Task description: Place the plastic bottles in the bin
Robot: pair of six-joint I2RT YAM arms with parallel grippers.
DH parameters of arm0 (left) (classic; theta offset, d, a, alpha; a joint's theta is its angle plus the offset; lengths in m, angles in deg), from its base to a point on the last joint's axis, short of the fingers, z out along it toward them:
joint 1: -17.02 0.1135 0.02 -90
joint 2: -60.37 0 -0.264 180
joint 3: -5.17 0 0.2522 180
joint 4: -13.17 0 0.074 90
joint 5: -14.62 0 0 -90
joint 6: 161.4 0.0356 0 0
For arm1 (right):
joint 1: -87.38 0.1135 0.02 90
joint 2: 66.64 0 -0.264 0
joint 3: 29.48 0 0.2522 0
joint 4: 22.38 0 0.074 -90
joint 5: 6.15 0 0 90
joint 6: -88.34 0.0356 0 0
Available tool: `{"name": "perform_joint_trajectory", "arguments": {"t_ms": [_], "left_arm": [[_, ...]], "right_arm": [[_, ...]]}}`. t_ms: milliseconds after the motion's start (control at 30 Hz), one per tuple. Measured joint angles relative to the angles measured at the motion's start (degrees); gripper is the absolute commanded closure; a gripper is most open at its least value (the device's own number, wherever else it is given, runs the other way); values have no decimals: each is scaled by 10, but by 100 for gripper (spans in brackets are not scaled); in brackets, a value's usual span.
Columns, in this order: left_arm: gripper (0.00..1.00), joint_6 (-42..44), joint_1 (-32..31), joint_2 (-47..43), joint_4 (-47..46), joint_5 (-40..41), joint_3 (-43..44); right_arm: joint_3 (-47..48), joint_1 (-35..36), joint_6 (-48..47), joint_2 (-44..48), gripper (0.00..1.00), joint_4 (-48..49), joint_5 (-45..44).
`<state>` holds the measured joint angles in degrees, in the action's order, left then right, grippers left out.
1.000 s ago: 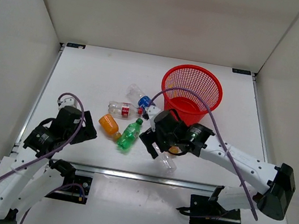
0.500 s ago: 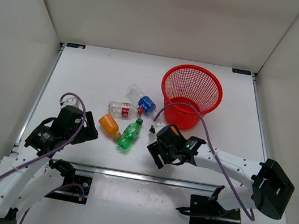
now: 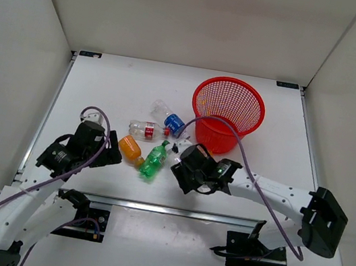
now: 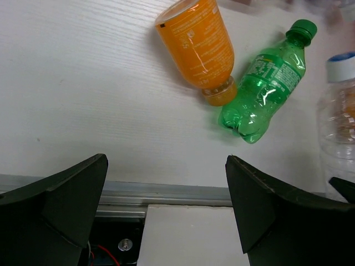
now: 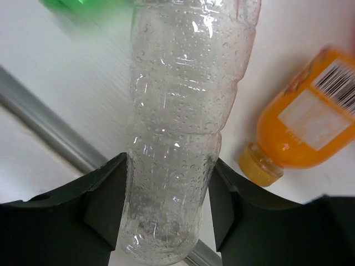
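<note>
Right wrist view: the clear bottle (image 5: pixel 177 111) lies clamped in the right gripper (image 5: pixel 168 183), its arm (image 3: pixel 271 188) stretched low in front of the bin (image 3: pixel 233 82); the left gripper (image 4: pixel 165 163) hangs wide open, empty, well left of the bin

Bright, even overhead light; shadows soft and short.
Right wrist view: glints on the clear bottle (image 5: pixel 177 127); orange bottle (image 5: pixel 310 122) and green bottle (image 5: pixel 83 4) are blurred. Left wrist view: top right corner soft.
</note>
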<state>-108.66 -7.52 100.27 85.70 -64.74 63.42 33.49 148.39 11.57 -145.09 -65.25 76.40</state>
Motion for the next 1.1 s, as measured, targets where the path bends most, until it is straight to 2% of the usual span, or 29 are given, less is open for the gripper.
{"name": "perform_joint_trajectory", "arguments": {"t_ms": [67,167,367,467,633,700,800,833,967,1100], "left_arm": [[2,14,-2,11,-9,-9,3],[1,30,-10,32,-26,-26,5],[1,49,-30,87,-60,-48,21],[1,59,-45,116,-76,-55,37],[2,82,-79,184,-94,-58,67],[1,91,-96,219,-103,-60,81],[1,107,-115,275,-117,-67,103],[1,112,-121,293,-120,-67,112],[2,138,-147,367,-134,-67,155],[1,160,-172,425,-155,-66,176]], "right_arm": [[36,-9,-8,21,80,-13,15],[116,-40,-26,55,81,-27,69],[284,-181,-67,73,80,0,178],[322,-247,-97,65,76,16,167],[330,-312,-148,9,73,26,105],[323,-344,-152,-24,67,28,108],[305,-391,-152,-60,44,25,126],[302,-402,-148,-68,41,23,129],[301,-420,-134,-71,3,27,151],[302,-422,-123,-45,1,30,168]]}}
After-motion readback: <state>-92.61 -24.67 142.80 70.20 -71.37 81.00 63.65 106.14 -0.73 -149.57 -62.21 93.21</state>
